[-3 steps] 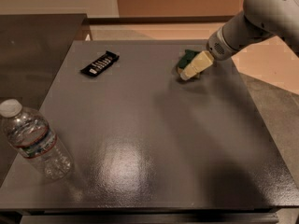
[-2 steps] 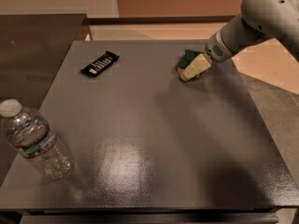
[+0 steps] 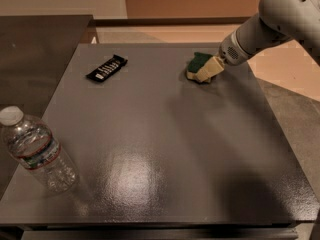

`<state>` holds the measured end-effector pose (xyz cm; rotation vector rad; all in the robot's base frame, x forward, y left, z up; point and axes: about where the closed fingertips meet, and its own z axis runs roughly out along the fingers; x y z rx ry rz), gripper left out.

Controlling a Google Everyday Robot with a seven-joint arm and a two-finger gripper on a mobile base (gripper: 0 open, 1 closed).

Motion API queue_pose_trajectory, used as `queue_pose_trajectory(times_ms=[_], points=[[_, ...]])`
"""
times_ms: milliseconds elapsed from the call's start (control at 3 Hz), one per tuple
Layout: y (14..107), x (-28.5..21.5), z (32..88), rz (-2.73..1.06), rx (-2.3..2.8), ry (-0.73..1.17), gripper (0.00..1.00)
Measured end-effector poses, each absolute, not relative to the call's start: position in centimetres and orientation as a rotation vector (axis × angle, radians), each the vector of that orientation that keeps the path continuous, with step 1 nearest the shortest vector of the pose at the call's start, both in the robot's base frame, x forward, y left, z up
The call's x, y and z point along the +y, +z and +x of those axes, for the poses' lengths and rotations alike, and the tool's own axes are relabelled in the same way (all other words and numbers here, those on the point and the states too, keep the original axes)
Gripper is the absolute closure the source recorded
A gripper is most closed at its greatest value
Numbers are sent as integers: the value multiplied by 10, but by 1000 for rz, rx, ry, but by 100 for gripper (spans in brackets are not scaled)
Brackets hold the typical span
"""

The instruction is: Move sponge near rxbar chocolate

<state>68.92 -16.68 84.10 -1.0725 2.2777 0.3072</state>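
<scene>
midway, by the look of it. reaches in from the upper right on a pale arm (image 3: 272, 19), with the gripper (image 3: 210, 70) low over the far right part of the grey table (image 3: 165, 134) and its jaws pinching the sponge (image 3: 198, 63) from the right-hand side. holds the sponge tilted, green scrubbing face up and away, yellow foam edge toward the camera, a thin shadow beneath: probably just off the surface or barely touching it, hard to say which. grips from the side, most likely, so as to carry the block leftward rather than drag it. leaves the rxbar chocolate (image 3: 106, 68) flat and askew near the far left part of the same table, white lettering up, well apart from the sponge, with bare tabletop between. needs, on this showing, a level sweep left across that open stretch and a set-down just beside the wrapper, not on it. no trouble expected from the water bottle (image 3: 37, 151) at the near left corner, well away from the likely path and no part of the job.
</scene>
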Motion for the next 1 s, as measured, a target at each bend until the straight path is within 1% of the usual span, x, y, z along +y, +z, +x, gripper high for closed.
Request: queue_pose_trajectory(times_ms=[333,667,1000], points=[[849,-163,690,-1080,2254,326,88],[868,-120,692,-1181,2174,381,100],[877,-72,694,-1277,2113,441,100]])
